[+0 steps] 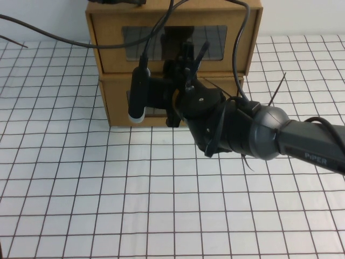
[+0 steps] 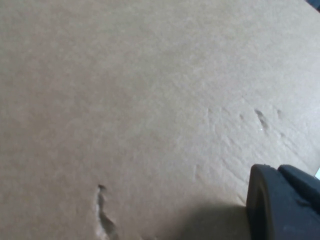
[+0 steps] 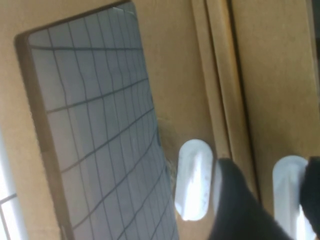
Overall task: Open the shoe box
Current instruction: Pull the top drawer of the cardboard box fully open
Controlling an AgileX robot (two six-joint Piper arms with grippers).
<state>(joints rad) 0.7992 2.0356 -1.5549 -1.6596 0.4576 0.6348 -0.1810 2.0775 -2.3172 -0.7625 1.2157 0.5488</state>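
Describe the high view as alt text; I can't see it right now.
The right gripper, open, reaches from the right to the windowed front of the upper shoe box, which sits on a second cardboard box on a gridded table. The left gripper is not clearly visible here; its wrist view shows it close against plain cardboard.

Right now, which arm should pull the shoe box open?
Right. The right gripper is at the front of the upper shoe box, jaws apart beside its window. The left gripper faces only bare cardboard.
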